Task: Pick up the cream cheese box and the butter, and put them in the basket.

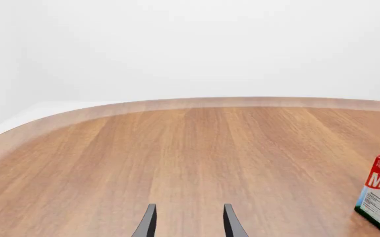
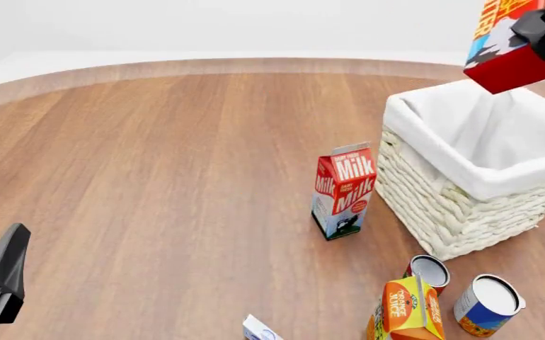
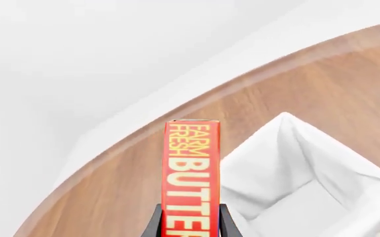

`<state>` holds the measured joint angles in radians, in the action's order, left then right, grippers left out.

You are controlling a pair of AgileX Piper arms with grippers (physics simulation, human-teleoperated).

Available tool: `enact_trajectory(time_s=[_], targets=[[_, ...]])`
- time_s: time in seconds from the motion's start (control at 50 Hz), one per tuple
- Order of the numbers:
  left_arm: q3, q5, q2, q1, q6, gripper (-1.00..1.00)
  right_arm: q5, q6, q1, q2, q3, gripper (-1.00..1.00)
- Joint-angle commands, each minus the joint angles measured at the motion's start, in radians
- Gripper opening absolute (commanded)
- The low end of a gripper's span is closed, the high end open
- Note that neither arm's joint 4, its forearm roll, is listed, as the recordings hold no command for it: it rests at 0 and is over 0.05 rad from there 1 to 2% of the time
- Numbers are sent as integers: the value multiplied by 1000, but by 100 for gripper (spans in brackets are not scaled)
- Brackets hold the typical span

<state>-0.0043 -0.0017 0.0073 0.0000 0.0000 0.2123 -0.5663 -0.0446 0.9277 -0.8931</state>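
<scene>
Butter (image 3: 191, 177) clamped in right pincer (image 3: 190, 222) above basket (image 3: 348, 197)

Overhead front view, two wrist close-ups

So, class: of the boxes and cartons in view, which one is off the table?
The butter, the red oblong box clamped in the right gripper above the basket. The milk carton and the orange juice carton stand on the table.
</scene>
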Motion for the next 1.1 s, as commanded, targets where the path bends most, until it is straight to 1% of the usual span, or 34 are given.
enact_trajectory(time_s=[0.02, 0.14, 0.4, 0.78, 1.1], targets=[[0, 0, 0, 0, 0, 100, -43, -32, 48, 10, 19, -100], [0, 0, 0, 0, 0, 100, -74, -46, 54, 14, 60, -100], [0, 0, 0, 0, 0, 100, -95, -53, 51, 13, 113, -100], [0, 0, 0, 0, 0, 100, -110, -55, 69, 14, 146, -100], [0, 0, 0, 0, 0, 100, -149, -63, 72, 34, 184, -100]])
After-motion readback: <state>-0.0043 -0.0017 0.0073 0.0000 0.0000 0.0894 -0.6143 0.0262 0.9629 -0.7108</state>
